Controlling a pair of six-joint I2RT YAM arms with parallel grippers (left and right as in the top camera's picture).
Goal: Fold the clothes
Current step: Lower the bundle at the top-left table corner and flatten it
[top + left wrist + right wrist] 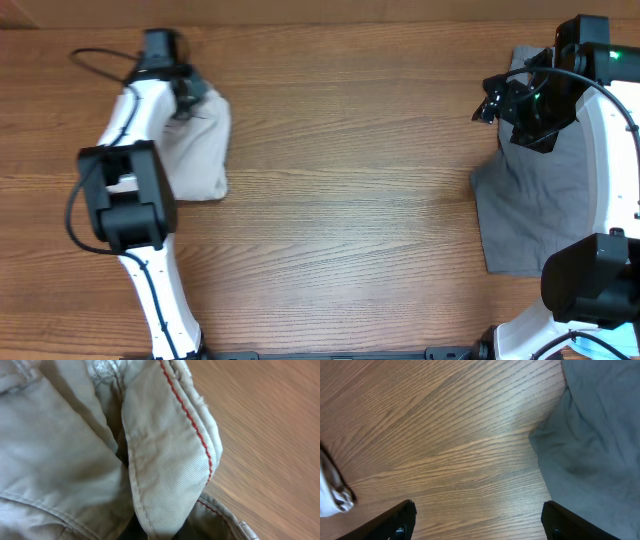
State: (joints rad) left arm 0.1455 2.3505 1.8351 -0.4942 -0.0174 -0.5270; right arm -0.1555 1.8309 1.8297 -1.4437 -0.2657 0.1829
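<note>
Two garments lie on the wooden desk (pixel 350 200), well apart from each other. Beige shorts (pixel 200 150) sit at the left side, gathered into a compact bundle that lies partly under the left arm (pixel 140 120). Seen from overhead, the left jaws are closed on a fold of this cloth at the bundle's far edge. From the left wrist, khaki twill fills about the left two thirds of the view. A rounded flap edged with red stitching (pixel 192 425) stands in the middle and runs down toward dark shapes at the bottom edge. Bare desk shows to the right, and the cloth hides most of the jaws.

Grey shorts (pixel 530 205) lie spread out at the right side, with the right arm (pixel 605 140) reaching over them. The right jaws stand wide open and hold nothing, hovering over the desk just off the grey cloth's left edge. In the right wrist view the two black fingers (pixel 395 522) frame bare wood and the grey fabric fills the right side. A pale scrap of cloth (pixel 332 492) shows at the far left edge, and I cannot tell what it belongs to.
</note>
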